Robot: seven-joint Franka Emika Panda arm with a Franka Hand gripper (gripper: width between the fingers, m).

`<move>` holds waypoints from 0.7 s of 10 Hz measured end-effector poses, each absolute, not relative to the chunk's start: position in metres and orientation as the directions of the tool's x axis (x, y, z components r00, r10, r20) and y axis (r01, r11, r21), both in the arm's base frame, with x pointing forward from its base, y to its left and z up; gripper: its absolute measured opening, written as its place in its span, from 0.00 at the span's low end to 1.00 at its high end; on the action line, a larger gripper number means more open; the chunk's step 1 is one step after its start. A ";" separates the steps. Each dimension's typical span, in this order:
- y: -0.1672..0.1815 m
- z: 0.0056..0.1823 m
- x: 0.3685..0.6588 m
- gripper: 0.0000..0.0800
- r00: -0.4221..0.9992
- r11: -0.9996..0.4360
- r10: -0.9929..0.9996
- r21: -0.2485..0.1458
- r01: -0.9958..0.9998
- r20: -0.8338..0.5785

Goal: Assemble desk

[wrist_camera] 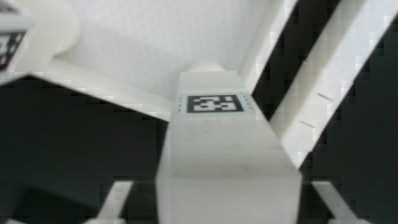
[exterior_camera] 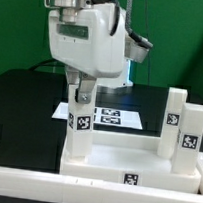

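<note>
the desk top [exterior_camera: 134, 158] lies on the black counter [exterior_camera: 20, 97], near its front edge. my gripper [exterior_camera: 82, 100] pinches a leg [exterior_camera: 80, 128] upright at the corner on the exterior view's left. two legs [exterior_camera: 183, 122] stand on the right, seemingly fitted. i judge about half done; a fourth leg is not in view. the marker board [exterior_camera: 113, 117] lies just behind. the top's rim crowds this corner; above is open.

desk top [exterior_camera: 134, 163]: white, black-and-white square tag | leg blocks [exterior_camera: 80, 128]: white, same checkered tags | marker board [exterior_camera: 108, 116]: white, black markers | table [exterior_camera: 20, 97]: black | backdrop [exterior_camera: 186, 37]: green
</note>
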State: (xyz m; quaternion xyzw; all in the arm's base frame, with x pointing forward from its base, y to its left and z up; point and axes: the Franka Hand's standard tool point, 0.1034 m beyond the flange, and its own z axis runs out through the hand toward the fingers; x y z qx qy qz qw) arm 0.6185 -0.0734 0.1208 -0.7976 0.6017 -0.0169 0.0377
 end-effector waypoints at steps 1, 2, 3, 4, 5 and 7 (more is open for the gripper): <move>-0.071 0.121 0.619 0.36 0.196 -0.194 -0.980 -0.078 -0.978 -0.025; -0.070 0.121 0.619 0.36 0.135 -0.132 -0.990 -0.078 -0.988 -0.030; -0.069 0.120 0.620 0.36 0.073 -0.070 -0.997 -0.078 -0.994 -0.034; -0.068 0.120 0.620 0.36 0.034 -0.031 -0.999 -0.077 -0.997 -0.037; -0.068 0.120 0.620 0.36 -0.039 0.042 -0.998 -0.074 -0.996 -0.043; -0.068 0.120 0.620 0.36 -0.117 0.120 -0.992 -0.070 -0.990 -0.049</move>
